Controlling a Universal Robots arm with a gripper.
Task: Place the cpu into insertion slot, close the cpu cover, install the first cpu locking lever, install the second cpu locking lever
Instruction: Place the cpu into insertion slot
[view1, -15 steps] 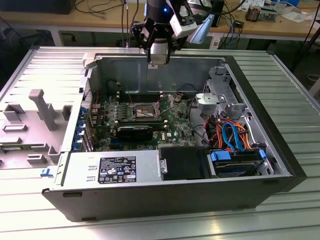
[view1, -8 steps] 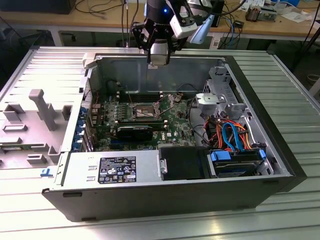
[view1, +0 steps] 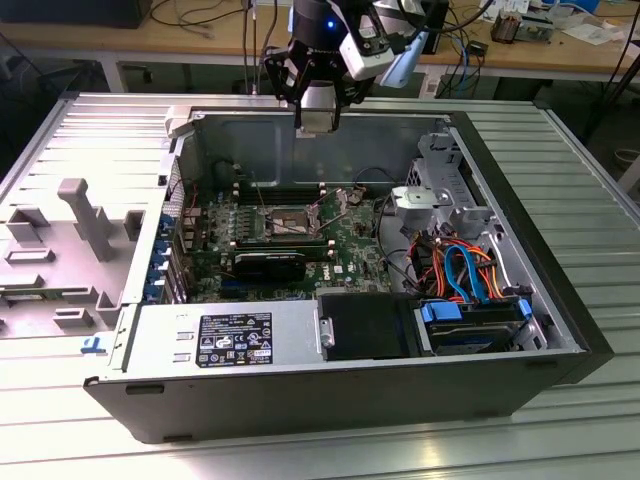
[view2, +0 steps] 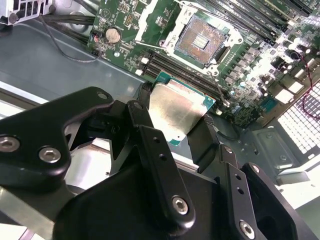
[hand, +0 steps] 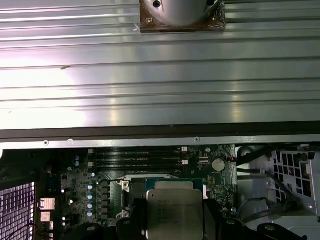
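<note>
1. The gripper (view2: 175, 116) is closed tight on the cpu (view2: 181, 105), with a black finger (view2: 202, 139) on each side.
2. The cpu is up in the air, tilted, above the green board (view2: 127, 20).
3. Farther off, the insertion slot (view2: 202, 39) lies open, its dark middle showing.
4. All this sits inside the open computer case (view1: 330, 400).

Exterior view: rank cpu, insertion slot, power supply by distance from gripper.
1. cpu, clamped in the gripper.
2. insertion slot, on the board below.
3. power supply, along the case's camera-side wall.
</note>
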